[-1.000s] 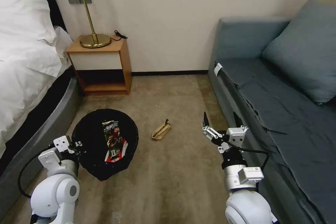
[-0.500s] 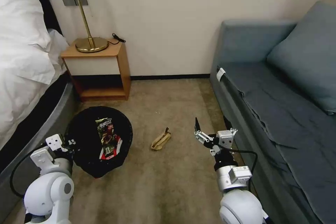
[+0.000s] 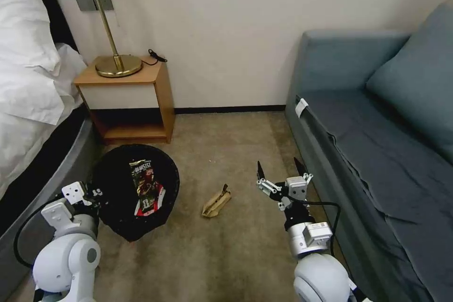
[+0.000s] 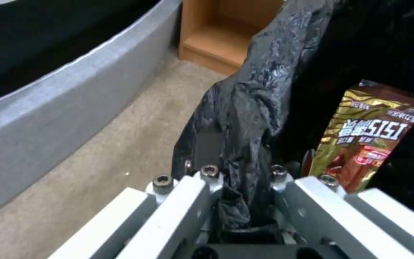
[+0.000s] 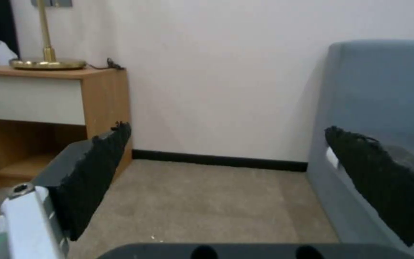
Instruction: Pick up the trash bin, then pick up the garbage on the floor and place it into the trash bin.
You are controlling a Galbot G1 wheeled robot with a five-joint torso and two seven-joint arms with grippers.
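— what's the left arm got?

— my left gripper point(image 3: 96, 194) is closed on the rim of the trash bin point(image 3: 118, 219), low on my left side. in the left wrist view the fingers point(image 4: 202, 149) are pinched onto a fold of the glossy black liner point(image 4: 257, 108), nothing else between them. the bin sits beside the grey bed base point(image 3: 52, 170) and just in front of the wooden nightstand point(image 3: 123, 99).

— anything in the bin?

— yes. a yellow-brown snack wrapper point(image 3: 141, 175) lies inside, with a red-and-white wrapper point(image 3: 150, 202) just under it. the left wrist view shows the snack wrapper point(image 4: 367, 140) close up against the black wall of the bin.

— and the right arm?

— my right gripper point(image 3: 281, 174) is spread wide and has hold of nothing. it hangs over the carpet point(image 3: 222, 255) close to the front edge of the blue sofa point(image 3: 377, 151). in the right wrist view the two black pads point(image 5: 97, 176) stand well apart, with bare carpet and the wall behind them.

— what's still on the floor?

— a tan scrap point(image 3: 216, 202). it lies on the carpet between the bin and my right gripper, apart from both, a little nearer the gripper.
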